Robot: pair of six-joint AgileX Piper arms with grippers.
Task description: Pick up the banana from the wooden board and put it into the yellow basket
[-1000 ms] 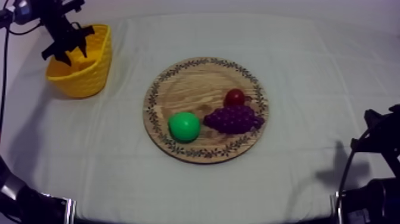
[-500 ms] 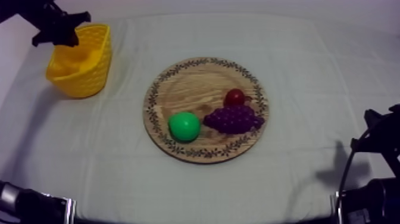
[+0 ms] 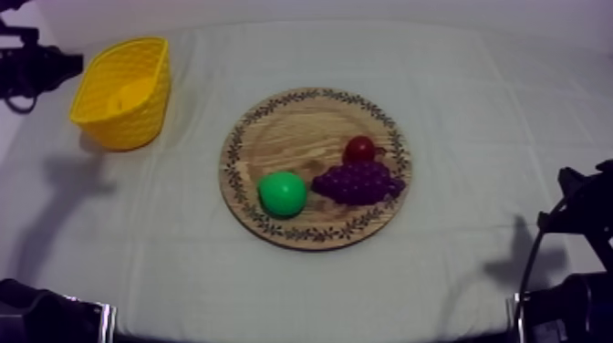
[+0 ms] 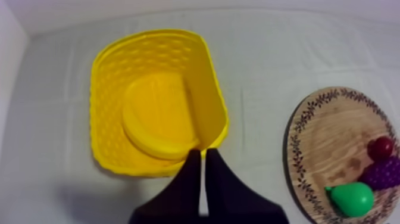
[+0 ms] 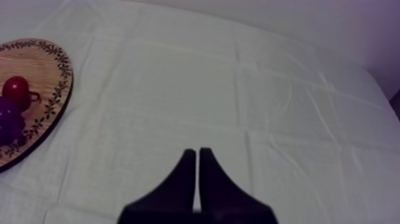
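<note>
The yellow banana [image 4: 158,116] lies curled on the bottom of the yellow basket [image 4: 211,101], which stands at the table's far left [image 3: 137,123]. My left gripper [image 4: 202,153] hangs just outside the basket's near rim, its fingers together as a narrow wedge with nothing in them. In the top view the left arm [image 3: 41,68] sits to the left of the basket. The round wooden board [image 3: 283,128] holds a green pear [image 3: 282,193], purple grapes [image 3: 358,182] and a small red fruit [image 3: 360,149]. My right gripper [image 5: 197,154] is shut over bare cloth, right of the board [image 5: 41,77].
Grey-white cloth covers the table between the basket and the board and all around the board. The right arm [image 3: 575,228] rests low at the right edge. The left arm casts a shadow on the cloth below the basket.
My left gripper was open over the basket, then shut its fingers and drew back leftward, off the basket. The banana stays in the basket. The right arm has not moved.
</note>
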